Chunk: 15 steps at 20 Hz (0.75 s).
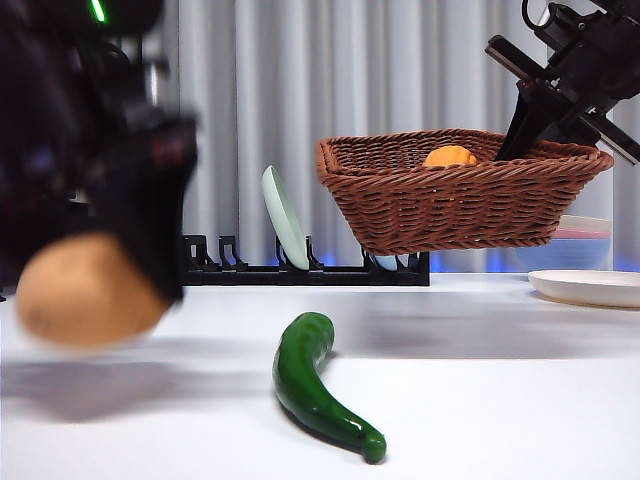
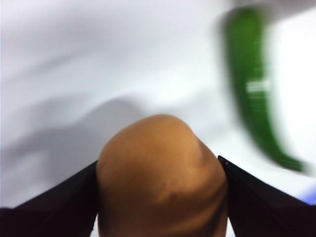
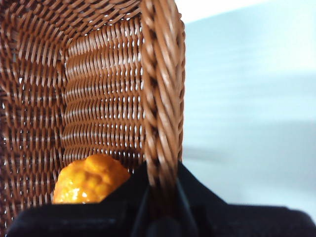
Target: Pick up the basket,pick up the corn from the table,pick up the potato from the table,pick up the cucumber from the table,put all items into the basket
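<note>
Right end effector (image 1: 520, 135) clamps the basket (image 1: 455, 195) rim, basket held clear of the worktop (image 1: 480, 350) at 2 o'clock, corn (image 1: 450, 157) inside. Left end effector (image 2: 160, 197) grips the potato (image 1: 88, 290) at 9 o'clock, just off the worktop. Cucumber (image 1: 318, 385) lies on the worktop at 6 o'clock.

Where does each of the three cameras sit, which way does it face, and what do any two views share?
Front view: low at table height, looking level across the table at the cucumber and the lifted basket; both arms show.
Left wrist view: on the left arm, looking down past the left gripper, jaws clamped on the potato.
Right wrist view: on the right arm, right gripper gripping the basket rim, corn inside.
Shared: front and left wrist views show potato and cucumber.
</note>
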Each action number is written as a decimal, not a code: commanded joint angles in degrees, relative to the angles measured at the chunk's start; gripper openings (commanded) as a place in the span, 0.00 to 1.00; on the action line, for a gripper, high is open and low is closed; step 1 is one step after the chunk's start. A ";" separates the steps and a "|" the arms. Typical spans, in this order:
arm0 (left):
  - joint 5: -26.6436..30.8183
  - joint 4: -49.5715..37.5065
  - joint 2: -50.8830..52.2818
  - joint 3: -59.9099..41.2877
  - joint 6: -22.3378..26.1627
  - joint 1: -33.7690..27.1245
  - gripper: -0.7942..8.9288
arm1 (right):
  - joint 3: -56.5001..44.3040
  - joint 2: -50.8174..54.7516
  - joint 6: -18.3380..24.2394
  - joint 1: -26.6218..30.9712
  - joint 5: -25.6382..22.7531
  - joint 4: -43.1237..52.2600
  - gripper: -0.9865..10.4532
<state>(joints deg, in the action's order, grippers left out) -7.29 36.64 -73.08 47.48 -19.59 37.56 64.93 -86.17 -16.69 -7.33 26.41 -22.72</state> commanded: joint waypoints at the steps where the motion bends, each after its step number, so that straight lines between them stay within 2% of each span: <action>1: -6.54 -1.88 8.76 3.10 -2.14 1.66 0.07 | 0.39 -0.02 1.40 -0.94 0.66 -0.48 0.08; 3: -5.11 -6.69 13.07 7.93 -2.89 2.95 0.07 | 0.39 -0.02 1.38 -2.54 0.66 -0.87 0.08; 5: -0.92 -9.64 12.81 13.84 -0.81 3.21 0.07 | 0.39 -0.02 1.36 -4.72 0.66 -0.87 0.08; 7: 4.28 -10.03 9.38 19.10 2.64 3.13 0.07 | 0.39 -0.02 1.33 -7.28 0.66 -0.92 0.08; 11: 4.79 -9.92 -2.23 27.10 7.74 1.14 0.07 | 0.39 -0.02 1.14 -12.52 0.55 -0.92 0.08; 15: 6.34 -7.91 -14.67 30.69 9.20 -0.85 0.07 | 0.39 -0.02 1.09 -15.56 0.55 -0.98 0.08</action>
<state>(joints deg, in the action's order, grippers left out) -1.13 28.23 -87.11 78.50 -11.57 36.93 64.93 -86.17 -15.38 -23.03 26.46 -24.47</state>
